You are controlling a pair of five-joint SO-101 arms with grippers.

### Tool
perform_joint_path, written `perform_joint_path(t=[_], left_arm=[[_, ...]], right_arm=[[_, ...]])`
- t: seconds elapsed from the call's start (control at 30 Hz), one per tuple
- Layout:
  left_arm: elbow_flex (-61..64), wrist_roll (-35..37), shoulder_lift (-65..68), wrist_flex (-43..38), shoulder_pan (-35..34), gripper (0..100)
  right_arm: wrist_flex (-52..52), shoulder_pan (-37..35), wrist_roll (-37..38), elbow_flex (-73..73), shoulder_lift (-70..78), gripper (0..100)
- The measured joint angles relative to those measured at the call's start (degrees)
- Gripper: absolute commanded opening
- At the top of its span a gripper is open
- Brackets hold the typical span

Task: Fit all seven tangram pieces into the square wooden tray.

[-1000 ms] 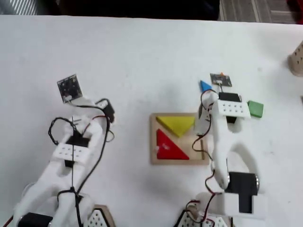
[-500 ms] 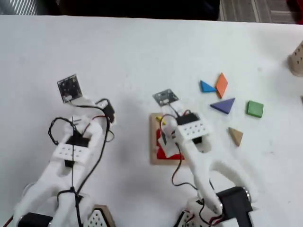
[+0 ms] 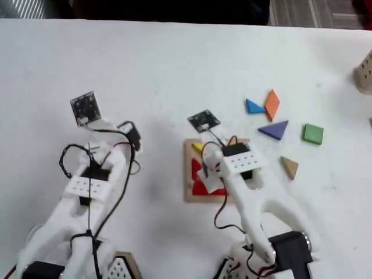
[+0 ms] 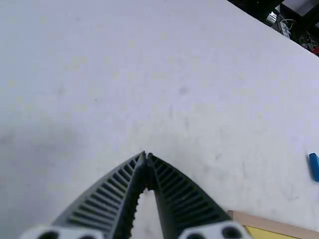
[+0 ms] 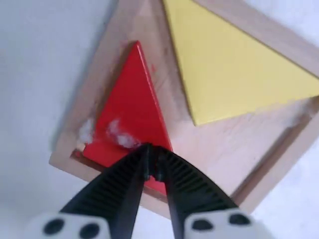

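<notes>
Shows in right wrist view the right gripper (image 5: 149, 160) pressed together over red triangle (image 5: 130, 112), hidden under the arm in high view. Stands now over tray (image 3: 188, 171), no longer by loose pieces (image 3: 273, 129) far right.

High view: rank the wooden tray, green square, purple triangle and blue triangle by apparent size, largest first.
1. wooden tray, clearly largest.
2. green square and purple triangle: too alike to rank.
3. blue triangle, smallest.
</notes>
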Motion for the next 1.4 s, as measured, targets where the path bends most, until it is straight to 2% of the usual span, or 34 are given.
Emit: perform_joint_path(t=[0.27, 0.67, 0.77, 0.97, 1.2, 1.4], left_arm=[[0.0, 0.0, 0.0, 0.0, 0.0, 2], [0.0, 0.0, 0.0, 0.0, 0.0, 2], [0.0, 0.0, 0.0, 0.0, 0.0, 2], [0.0, 0.0, 0.0, 0.0, 0.0, 2], [0.0, 0.0, 0.0, 0.0, 0.0, 2], [0.0, 0.0, 0.0, 0.0, 0.0, 2]], right_arm=[[1.9, 5.4, 4.0, -1.7, -0.8, 2.5], [23.6, 5.4, 4.5, -15.0, -0.7, 2.5], [23.0, 5.4, 5.1, -11.4, -0.7, 2.2], [14.0, 7.8, 8.2, -2.3, -0.7, 2.3], [6.9, 14.1, 8.4, -1.8, -0.7, 2.4], [3.1, 14.5, 8.4, -1.7, -0.7, 2.5]])
